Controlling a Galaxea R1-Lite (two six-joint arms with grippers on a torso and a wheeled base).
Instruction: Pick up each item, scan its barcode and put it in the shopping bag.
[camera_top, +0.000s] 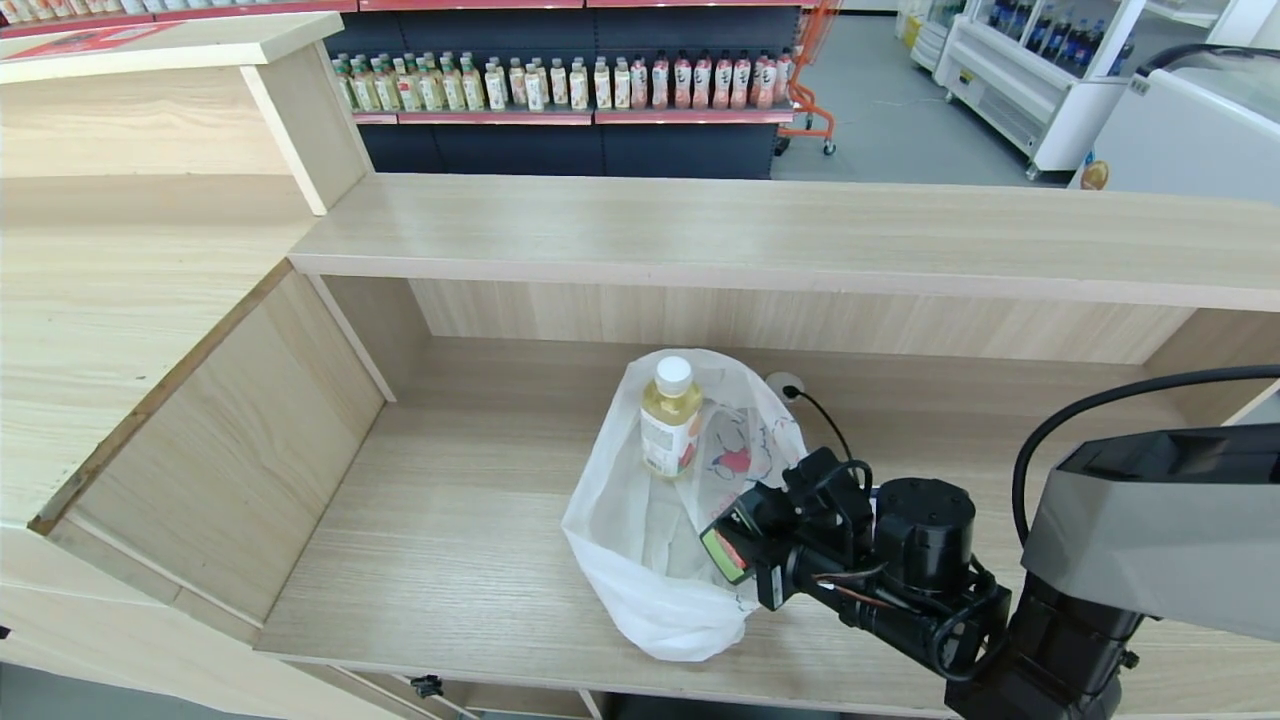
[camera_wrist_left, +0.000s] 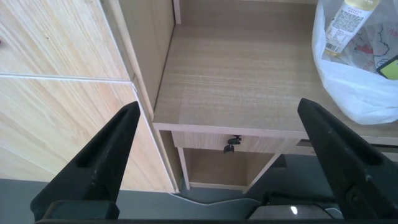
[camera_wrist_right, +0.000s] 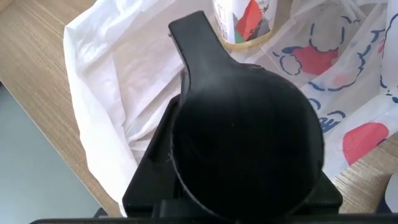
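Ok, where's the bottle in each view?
Head: bottle standing in the bag, mid-counter.
Left wrist: bottle inside the bag, beyond the open left gripper.
Right wrist: bottle close by, in the bag.
Shared landmark: the white bag.

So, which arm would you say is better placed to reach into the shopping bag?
Right, probably: the right gripper is at the shopping bag near the bottle; the left gripper hangs open off the counter front.
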